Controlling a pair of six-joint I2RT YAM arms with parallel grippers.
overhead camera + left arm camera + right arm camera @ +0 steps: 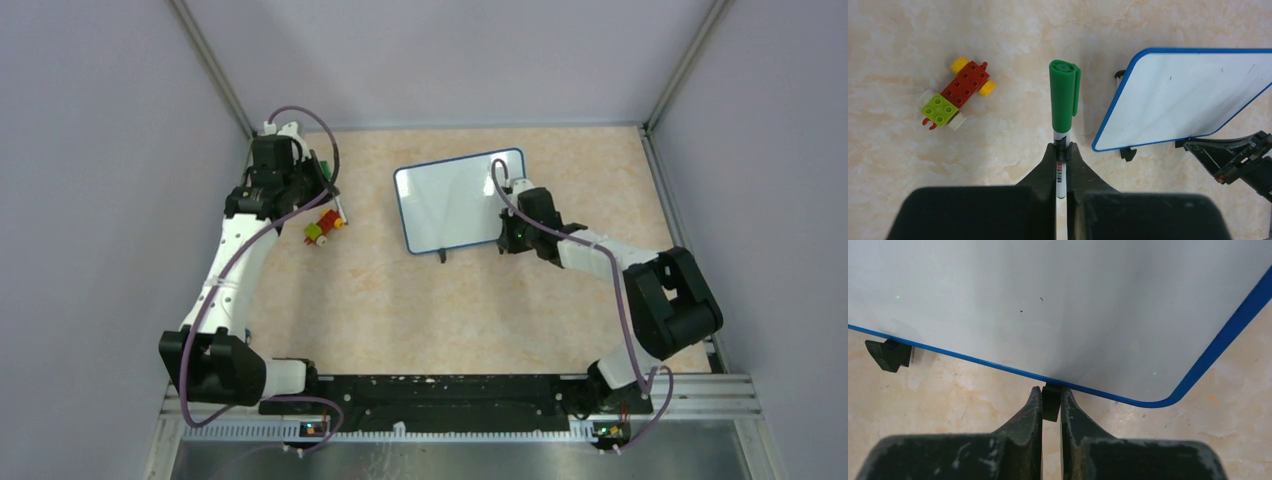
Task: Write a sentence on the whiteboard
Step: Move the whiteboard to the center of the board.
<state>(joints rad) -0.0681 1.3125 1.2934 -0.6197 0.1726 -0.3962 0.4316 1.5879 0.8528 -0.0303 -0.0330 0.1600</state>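
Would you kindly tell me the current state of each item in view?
whiteboard: blank, no writing yet.
marker: capped, gripped by left pincer.
left pincer: shut on the marker.
right pincer: shut on the whiteboard's clip foot.
brick car: loose on the table, ungripped.

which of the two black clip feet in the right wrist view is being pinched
The clip foot near the whiteboard's rounded corner, shut between the right gripper's fingers. The other foot, further left, stands free.
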